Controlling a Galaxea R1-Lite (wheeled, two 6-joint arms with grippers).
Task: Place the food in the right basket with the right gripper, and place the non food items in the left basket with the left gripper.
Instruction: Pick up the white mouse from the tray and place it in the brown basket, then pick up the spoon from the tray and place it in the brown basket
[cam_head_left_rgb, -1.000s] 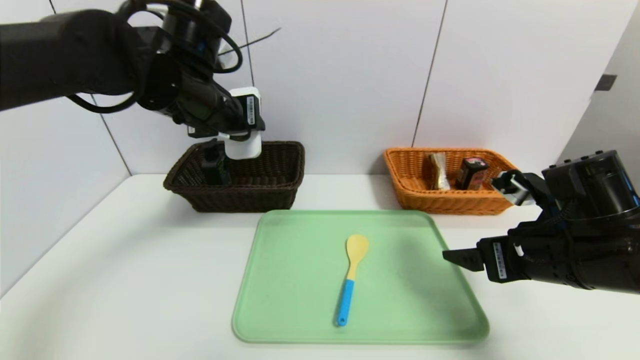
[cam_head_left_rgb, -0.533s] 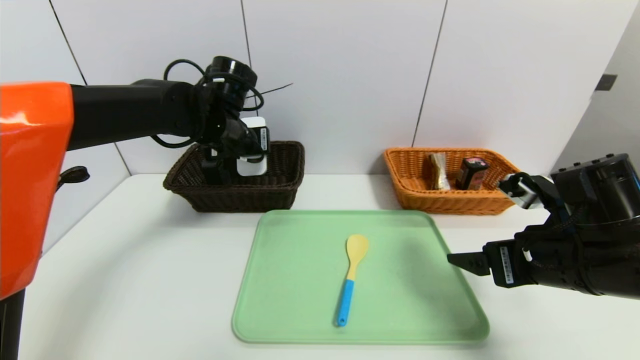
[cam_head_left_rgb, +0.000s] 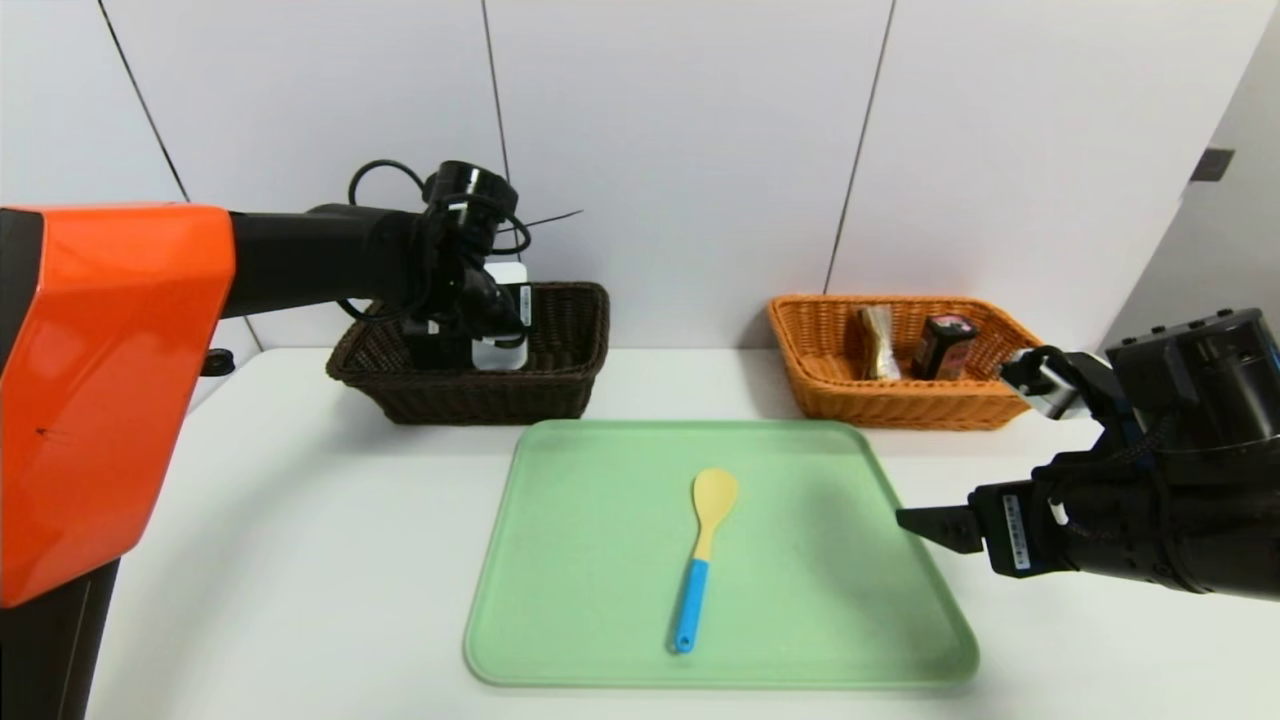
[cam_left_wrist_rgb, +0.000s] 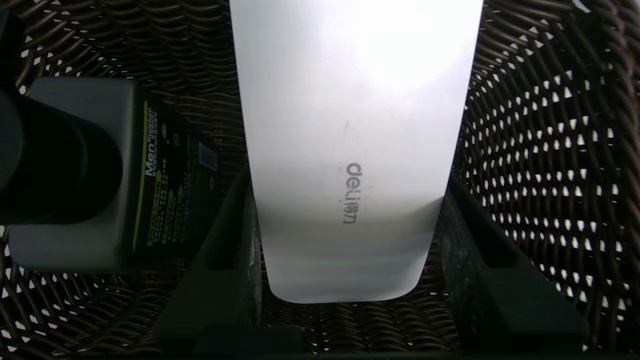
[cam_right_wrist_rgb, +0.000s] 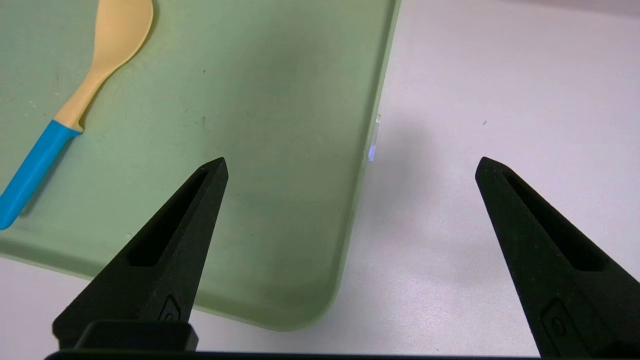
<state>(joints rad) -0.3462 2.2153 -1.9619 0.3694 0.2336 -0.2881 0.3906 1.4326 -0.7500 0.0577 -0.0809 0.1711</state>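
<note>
My left gripper (cam_head_left_rgb: 497, 325) (cam_left_wrist_rgb: 347, 182) reaches down inside the dark brown left basket (cam_head_left_rgb: 480, 396) (cam_left_wrist_rgb: 550, 150). It is shut on the flat white case (cam_head_left_rgb: 500, 352) (cam_left_wrist_rgb: 350, 125), which hangs upright between its fingers just above the basket floor. The black bottle (cam_left_wrist_rgb: 100, 170) stands in the basket beside the case. The yellow spoon with a blue handle (cam_head_left_rgb: 704, 545) (cam_right_wrist_rgb: 85, 95) lies on the green tray (cam_head_left_rgb: 600, 600) (cam_right_wrist_rgb: 275, 150). My right gripper (cam_head_left_rgb: 920, 525) (cam_right_wrist_rgb: 352, 162) is open and empty over the tray's right edge. The snack packet (cam_head_left_rgb: 878, 342) and the dark box (cam_head_left_rgb: 941, 345) sit in the orange right basket (cam_head_left_rgb: 900, 405).
Both baskets stand against the white back wall on a white table (cam_head_left_rgb: 300, 550). The tray lies between them near the table's front. The left arm's orange shell (cam_head_left_rgb: 100, 400) fills the left side of the head view.
My left arm has lowered the white case from above the dark basket's rim down into the basket. The right gripper has drifted slightly right and stays open.
</note>
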